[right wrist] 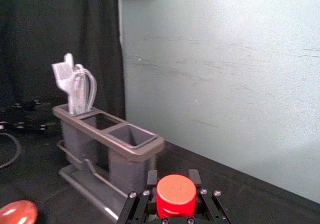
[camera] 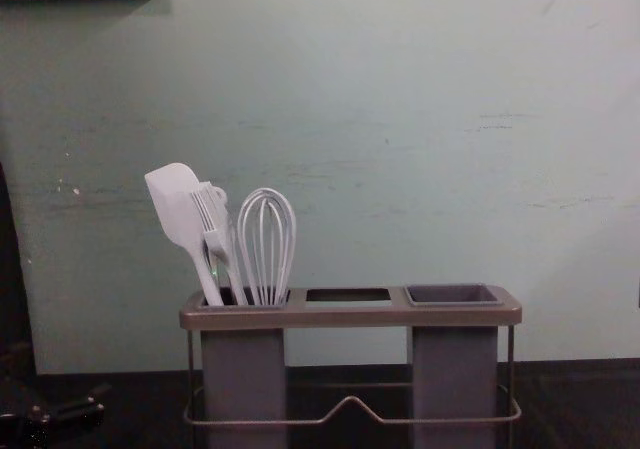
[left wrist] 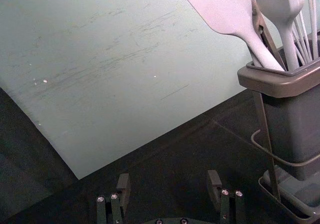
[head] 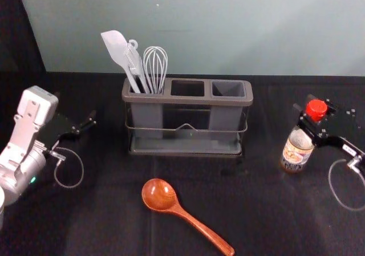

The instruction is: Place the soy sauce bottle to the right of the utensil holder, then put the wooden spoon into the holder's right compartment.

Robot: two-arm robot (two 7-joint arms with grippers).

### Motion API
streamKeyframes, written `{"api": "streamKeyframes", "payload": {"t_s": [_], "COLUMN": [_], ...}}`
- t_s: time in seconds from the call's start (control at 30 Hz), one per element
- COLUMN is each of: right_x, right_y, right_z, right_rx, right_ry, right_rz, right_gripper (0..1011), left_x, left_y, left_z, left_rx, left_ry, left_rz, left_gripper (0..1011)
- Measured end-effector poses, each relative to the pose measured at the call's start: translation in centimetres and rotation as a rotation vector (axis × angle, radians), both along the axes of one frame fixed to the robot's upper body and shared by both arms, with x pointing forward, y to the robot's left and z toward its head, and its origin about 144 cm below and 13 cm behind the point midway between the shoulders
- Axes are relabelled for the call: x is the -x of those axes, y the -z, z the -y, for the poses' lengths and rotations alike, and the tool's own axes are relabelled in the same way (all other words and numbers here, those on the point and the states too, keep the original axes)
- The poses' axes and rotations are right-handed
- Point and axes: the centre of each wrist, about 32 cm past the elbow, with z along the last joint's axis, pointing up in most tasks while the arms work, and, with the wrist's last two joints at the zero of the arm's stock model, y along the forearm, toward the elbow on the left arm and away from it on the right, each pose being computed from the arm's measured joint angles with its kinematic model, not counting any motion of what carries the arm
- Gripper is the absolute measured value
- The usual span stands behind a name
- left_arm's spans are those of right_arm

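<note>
The right gripper [right wrist: 173,179] holds the soy sauce bottle [head: 297,149] by its red cap [right wrist: 176,196], right of the utensil holder [head: 188,100]; an upright, flat landing on the bench [head: 108,210] should precede release. The wooden spoon [head: 194,219] lies in front; the left gripper [left wrist: 169,186], fingers wide, idles left.

Wooden spoon [head: 161,196] lies before the holder [head: 188,101], red-capped bottle [head: 297,150] upright at right.

Toward the desk's [head: 114,222] right edge, the right gripper [head: 308,118] partly hides the soy sauce bottle's [head: 297,149] neck; the label's small print is illegible. The chest view crops the utensil holder's [camera: 350,316] base, the right wrist view the wooden spoon [right wrist: 18,213].
</note>
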Motion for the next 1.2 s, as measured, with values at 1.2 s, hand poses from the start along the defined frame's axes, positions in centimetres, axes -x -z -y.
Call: {"api": "streamKeyframes", "payload": {"t_s": [1.2], "right_x": [-8.1], "right_y": [2.5], "right_z": [-3.6], "right_rx": [0.003], "right_ry": [0.013], "right_rz": [0.016], "right_gripper": [382], "left_x": [0.0], "left_y": [0.0], "left_z": [0.0], "left_rx": [0.000], "left_ry": [0.000], "left_rz": [0.000], "left_gripper": [1005]}}
